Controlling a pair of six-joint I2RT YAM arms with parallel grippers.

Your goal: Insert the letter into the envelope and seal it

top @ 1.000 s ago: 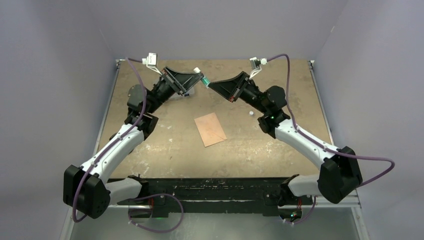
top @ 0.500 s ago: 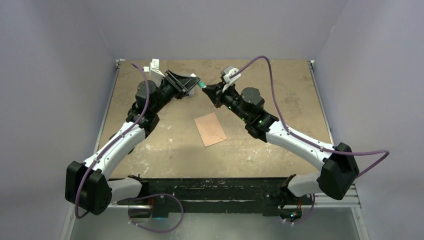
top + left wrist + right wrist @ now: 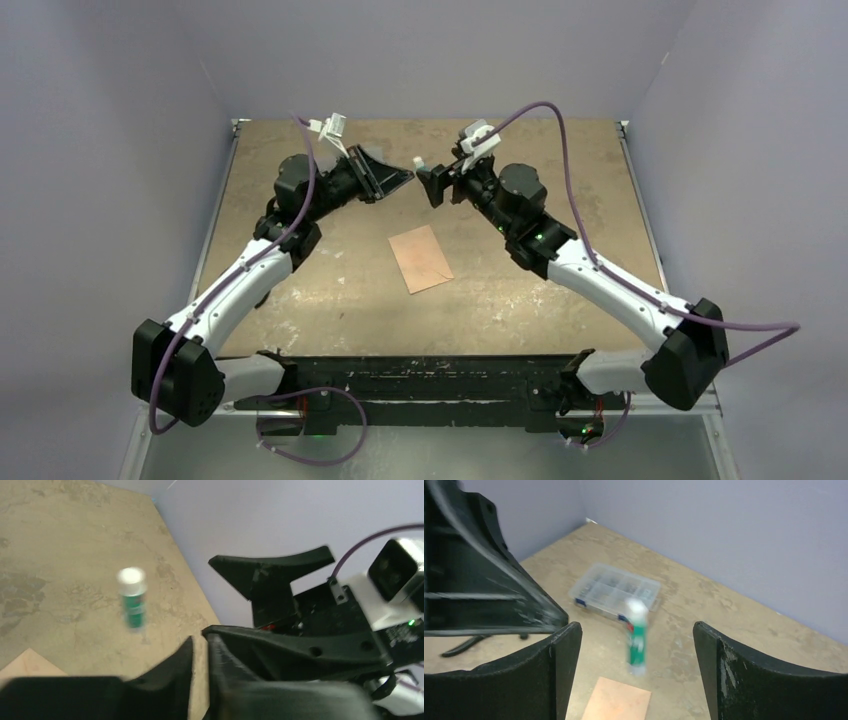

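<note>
The salmon envelope (image 3: 420,258) lies flat mid-table, its near corner (image 3: 616,702) showing below my right gripper. The letter is out of view. A green glue stick (image 3: 636,637) with a white top shows upright and blurred over the table beyond the envelope, and neither gripper is touching it. It also appears in the left wrist view (image 3: 132,605) and as a small white speck from above (image 3: 418,163). My left gripper (image 3: 200,641) (image 3: 403,180) is shut with nothing between its fingers. My right gripper (image 3: 631,630) (image 3: 430,185) faces it, open wide and empty.
A clear compartment box (image 3: 616,590) sits on the table behind the glue stick, well below the left gripper's body. The table's back edge meets the purple wall (image 3: 724,540). Both arms reach over the far half of the table.
The two grippers met on the glue stick before. My right gripper has now opened wide and my left has closed, so the stick is free. Both wrists have turned.
</note>
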